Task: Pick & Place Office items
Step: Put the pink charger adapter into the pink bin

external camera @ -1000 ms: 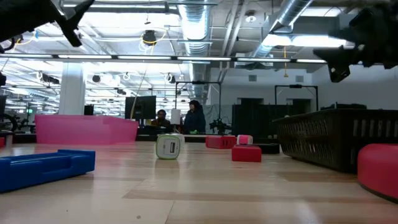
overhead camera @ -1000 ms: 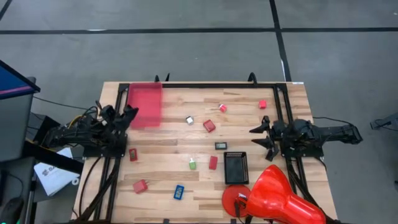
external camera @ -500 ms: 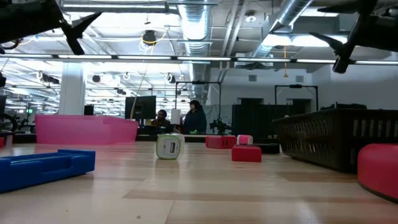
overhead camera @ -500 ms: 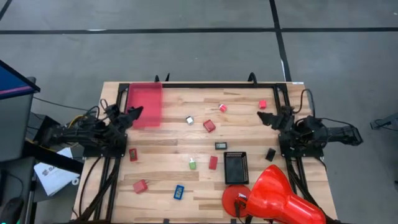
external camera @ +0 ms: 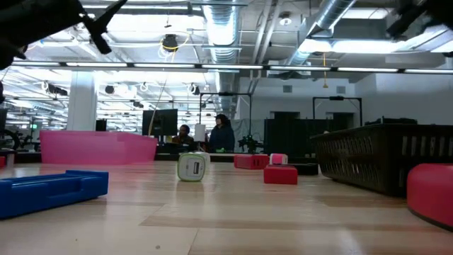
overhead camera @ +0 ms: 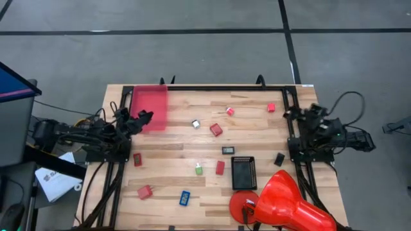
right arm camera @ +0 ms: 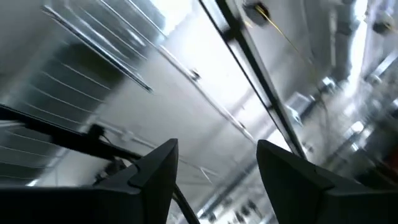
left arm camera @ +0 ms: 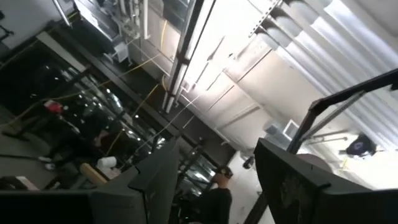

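Office items lie scattered over the tabletop (overhead camera: 257,128), and neither gripper has one. Left gripper (overhead camera: 142,117) is up in the air at the left edge, its jaws parted with nothing between them; its wrist view shows both fingers (left arm camera: 155,180) against ceiling lights and pipes. Right gripper (overhead camera: 297,113) is lifted over at the right edge, jaws apart and bare too, its fingers (right arm camera: 155,168) aimed at the ceiling.

Out from the left jaws: a pink bin (overhead camera: 149,108) sits just beside them at the far left corner. Below that arm, a small red block (overhead camera: 137,159) near the rail, another red block (overhead camera: 145,191) nearer the front, and a blue piece (overhead camera: 185,198) close to the front edge. Mid-table there's a silvery piece (overhead camera: 196,124), a red block (overhead camera: 216,129), a small black piece (overhead camera: 228,150), a green-white piece (overhead camera: 199,169) and a red one (overhead camera: 220,167) side by side.

Toward the right arm: two little red blocks (overhead camera: 230,111) and (overhead camera: 271,108) near the far edge, and a small black item (overhead camera: 279,159) just below that arm. A black tray (overhead camera: 243,173) stands between the middle pieces and it, with a big red cone (overhead camera: 282,202) at the front right corner.

From table height, people (external camera: 221,134) stand in the room behind.
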### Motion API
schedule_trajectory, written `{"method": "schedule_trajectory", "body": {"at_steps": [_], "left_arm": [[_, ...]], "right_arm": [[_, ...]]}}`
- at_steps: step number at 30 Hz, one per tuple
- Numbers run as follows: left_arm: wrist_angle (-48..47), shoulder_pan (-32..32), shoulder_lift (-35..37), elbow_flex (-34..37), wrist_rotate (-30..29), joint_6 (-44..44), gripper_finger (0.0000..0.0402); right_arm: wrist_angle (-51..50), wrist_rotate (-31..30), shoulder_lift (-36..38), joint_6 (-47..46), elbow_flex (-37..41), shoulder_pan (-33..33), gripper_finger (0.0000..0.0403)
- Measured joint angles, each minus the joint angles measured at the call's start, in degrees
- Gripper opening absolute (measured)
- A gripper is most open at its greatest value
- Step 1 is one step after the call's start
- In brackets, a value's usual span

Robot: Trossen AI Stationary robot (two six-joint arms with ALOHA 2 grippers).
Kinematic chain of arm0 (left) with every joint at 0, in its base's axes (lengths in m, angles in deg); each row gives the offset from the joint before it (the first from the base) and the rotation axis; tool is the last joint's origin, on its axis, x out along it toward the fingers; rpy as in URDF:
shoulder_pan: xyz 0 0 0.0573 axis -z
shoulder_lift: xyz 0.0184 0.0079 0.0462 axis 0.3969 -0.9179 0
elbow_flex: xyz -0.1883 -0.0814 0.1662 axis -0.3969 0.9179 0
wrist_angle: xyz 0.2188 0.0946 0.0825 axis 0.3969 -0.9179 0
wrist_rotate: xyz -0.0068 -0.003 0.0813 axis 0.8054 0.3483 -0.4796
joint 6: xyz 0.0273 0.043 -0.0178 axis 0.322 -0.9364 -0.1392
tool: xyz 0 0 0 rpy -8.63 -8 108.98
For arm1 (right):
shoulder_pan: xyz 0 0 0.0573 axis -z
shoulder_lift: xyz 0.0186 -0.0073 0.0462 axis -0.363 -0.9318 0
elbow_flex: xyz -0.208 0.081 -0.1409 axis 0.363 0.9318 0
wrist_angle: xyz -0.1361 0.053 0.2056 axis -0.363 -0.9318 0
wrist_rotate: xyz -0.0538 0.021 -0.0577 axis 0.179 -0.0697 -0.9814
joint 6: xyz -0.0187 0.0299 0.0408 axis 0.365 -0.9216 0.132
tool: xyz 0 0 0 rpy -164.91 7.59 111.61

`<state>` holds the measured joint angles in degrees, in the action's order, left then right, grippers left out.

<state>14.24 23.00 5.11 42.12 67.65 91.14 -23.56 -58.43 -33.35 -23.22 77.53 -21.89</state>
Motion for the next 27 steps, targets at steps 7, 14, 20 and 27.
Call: {"method": "schedule_trajectory", "body": {"at_steps": [7, 14, 20, 27], "left_arm": [[6.88, 0.03, -8.15, -8.98, 8.76, -13.03, 0.0176], [9.83, -0.02, -6.37, -19.92, 10.55, -27.30, 0.0166], [-26.73, -0.03, -1.88, -34.44, 8.30, -34.19, 0.0166], [-74.35, 0.04, -4.10, -54.76, -8.75, -31.54, 0.0166]], "right_arm": [[-1.47, 13.66, -2.66, 13.24, -14.17, -0.93, 0.0212], [-30.16, 16.16, -8.15, 25.04, -38.70, -0.78, 0.0212], [-74.70, 4.34, -19.86, 22.70, -64.48, -0.15, 0.0212], [-123.44, -11.89, -37.74, 7.32, -91.01, 1.29, 0.0212]]}}
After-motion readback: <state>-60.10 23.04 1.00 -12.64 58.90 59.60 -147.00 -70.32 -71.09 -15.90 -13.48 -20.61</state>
